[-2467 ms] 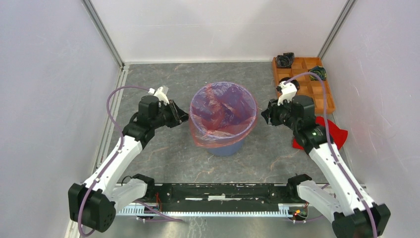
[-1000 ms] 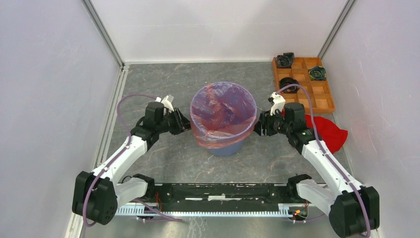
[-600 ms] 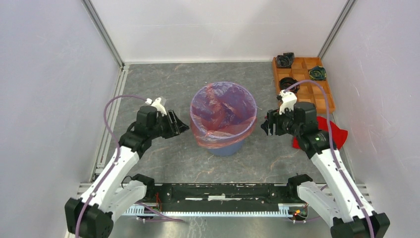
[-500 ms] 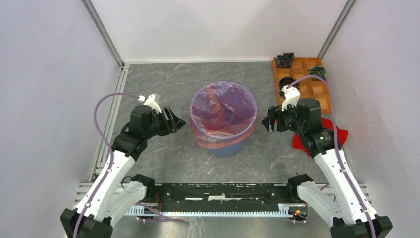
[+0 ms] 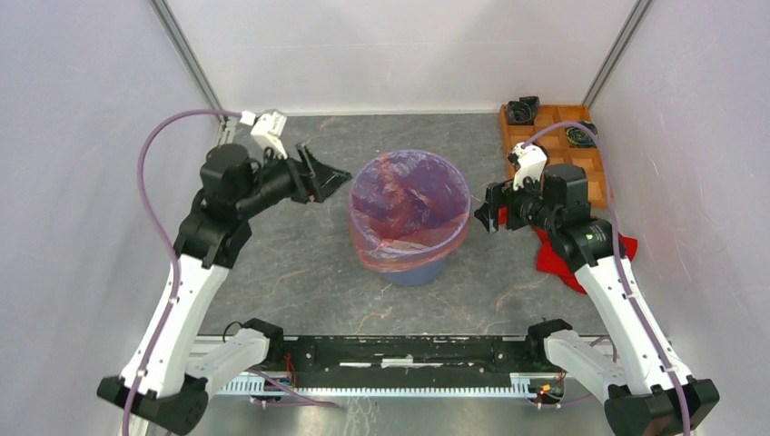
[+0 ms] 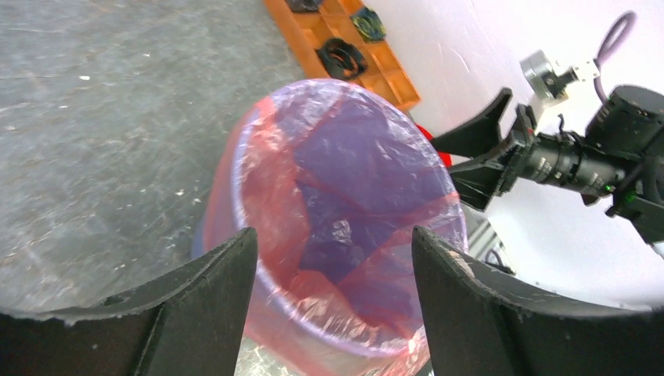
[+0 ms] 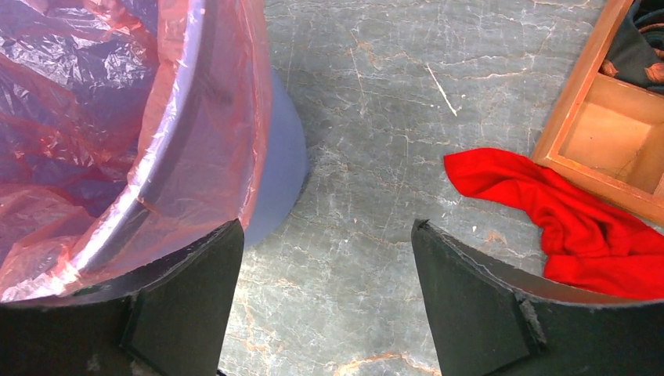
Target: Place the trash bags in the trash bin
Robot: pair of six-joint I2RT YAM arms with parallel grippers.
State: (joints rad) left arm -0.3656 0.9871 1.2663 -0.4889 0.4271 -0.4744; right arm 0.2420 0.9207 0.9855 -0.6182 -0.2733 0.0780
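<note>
The trash bag (image 5: 409,202), a crinkly translucent red-pink film, lines the round blue trash bin (image 5: 416,272) at the table's middle, its edge folded over the rim. My left gripper (image 5: 329,178) hangs open and raised to the left of the bin, apart from it. In the left wrist view the bag (image 6: 344,180) shows between and beyond the gripper's (image 6: 333,233) spread fingers. My right gripper (image 5: 481,216) stands open just right of the rim, holding nothing. In the right wrist view bare table lies between the gripper's (image 7: 325,229) fingers, with the bag (image 7: 94,117) and bin wall (image 7: 280,180) at left.
A red cloth (image 5: 590,250) lies on the table under my right arm, also seen as the cloth (image 7: 564,219) in the right wrist view. An orange compartmented tray (image 5: 595,177) with dark items stands at the back right. White walls close in on three sides.
Both grippers opened and drew away from the bin's rim. The left arm rose and swung back to the left. The right gripper backed off slightly. The bag stays over the rim.
</note>
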